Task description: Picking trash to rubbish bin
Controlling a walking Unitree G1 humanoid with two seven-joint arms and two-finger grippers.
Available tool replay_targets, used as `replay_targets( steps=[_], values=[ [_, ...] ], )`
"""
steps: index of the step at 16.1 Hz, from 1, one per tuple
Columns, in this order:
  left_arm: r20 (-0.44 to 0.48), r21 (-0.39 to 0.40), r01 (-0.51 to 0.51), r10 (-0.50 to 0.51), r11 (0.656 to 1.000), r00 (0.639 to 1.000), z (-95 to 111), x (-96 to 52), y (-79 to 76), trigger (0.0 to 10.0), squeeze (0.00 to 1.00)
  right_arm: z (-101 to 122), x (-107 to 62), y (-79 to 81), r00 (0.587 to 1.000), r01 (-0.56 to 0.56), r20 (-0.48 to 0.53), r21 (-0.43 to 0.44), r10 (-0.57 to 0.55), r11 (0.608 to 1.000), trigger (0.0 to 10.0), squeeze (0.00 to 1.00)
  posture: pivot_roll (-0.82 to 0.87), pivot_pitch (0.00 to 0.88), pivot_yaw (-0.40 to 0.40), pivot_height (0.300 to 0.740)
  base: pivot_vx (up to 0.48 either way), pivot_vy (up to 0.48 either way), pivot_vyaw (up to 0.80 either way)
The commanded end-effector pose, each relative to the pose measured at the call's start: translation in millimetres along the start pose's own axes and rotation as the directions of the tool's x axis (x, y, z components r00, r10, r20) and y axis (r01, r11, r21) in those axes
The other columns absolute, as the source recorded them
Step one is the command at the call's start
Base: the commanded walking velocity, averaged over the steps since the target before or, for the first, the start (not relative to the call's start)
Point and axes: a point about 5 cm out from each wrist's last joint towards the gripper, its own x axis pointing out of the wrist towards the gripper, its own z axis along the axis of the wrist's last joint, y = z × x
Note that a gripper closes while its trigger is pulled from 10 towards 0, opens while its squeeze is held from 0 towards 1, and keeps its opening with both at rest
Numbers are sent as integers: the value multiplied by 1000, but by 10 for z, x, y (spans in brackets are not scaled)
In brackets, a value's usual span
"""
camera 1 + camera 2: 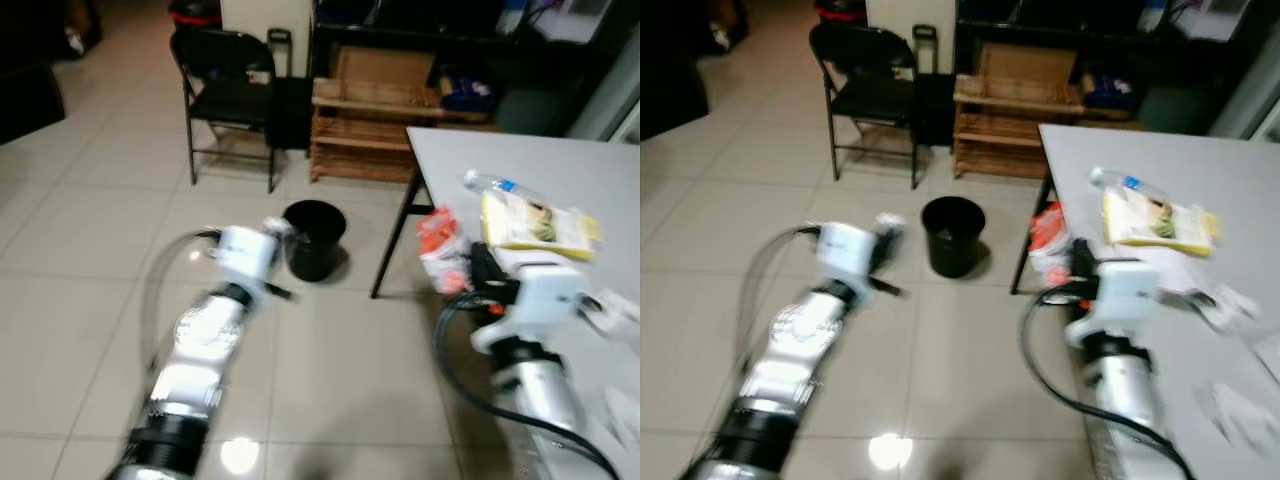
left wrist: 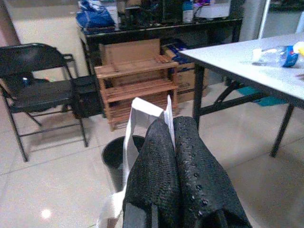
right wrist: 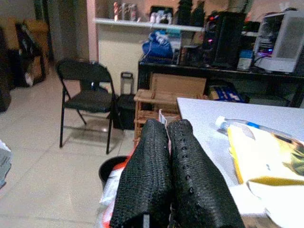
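A: Left gripper, fingers pressed together, pinching a white piece of trash, paper or a bag by the look. In the head view it hangs just beside the black rubbish bin, a little short of the rim.

B: And the right gripper?

A: Also pressed shut, on a red-and-white wrapper that hangs at the corner of the grey table. It sits well to the right of the bin, not over it.

B: Step in hand?

A: Carrying, I judge. Both pieces held, neither dropped yet. Next move calls for bringing the left gripper over the bin's mouth, then spreading the fingers. The right needs a longer reach, clear of the table leg.

B: More trash?

A: A clear bottle and a yellow packet lie on the table, side by side.
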Motion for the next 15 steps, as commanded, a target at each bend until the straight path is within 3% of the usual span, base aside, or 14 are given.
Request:
replay_targets(
  steps=[1,15],
  values=[
    [6,18,-32,32,999,999,43,-20,123,10000,0,17,16,60,1000,-18,13,10,18,1000,10000,0,168,90,-73,740,480,0,0],
    [13,24,-29,29,999,999,141,-54,136,10000,0,-36,21,110,999,-37,-3,15,37,999,10000,0,180,112,-72,740,480,0,0]
  ],
)
